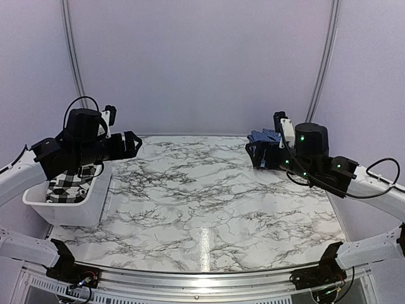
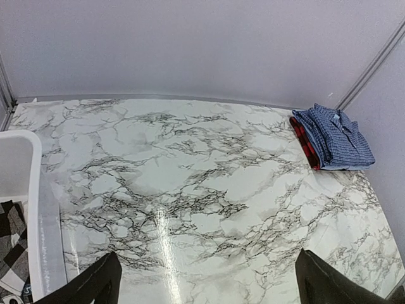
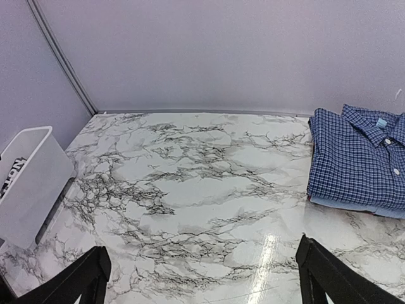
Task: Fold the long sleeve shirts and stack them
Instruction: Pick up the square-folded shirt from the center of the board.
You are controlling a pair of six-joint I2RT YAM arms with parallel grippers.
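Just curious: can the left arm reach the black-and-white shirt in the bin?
Probably yes: the left gripper hangs open close by the bin, whose top is open, and nothing lies on the black-and-white shirt.

The top view sits high behind the arm bases, which lie along its bottom edge. It faces the back wall and is wide enough to take in the whole marble table (image 1: pixel 202 209). The left wrist view looks from above the white bin (image 2: pixel 19 164), at its left edge, across to the blue shirt (image 2: pixel 333 136), far off at upper right. The right wrist view faces the same back wall from nearer that shirt, which lies at its right edge, with the bin at left. All three share the table's middle.
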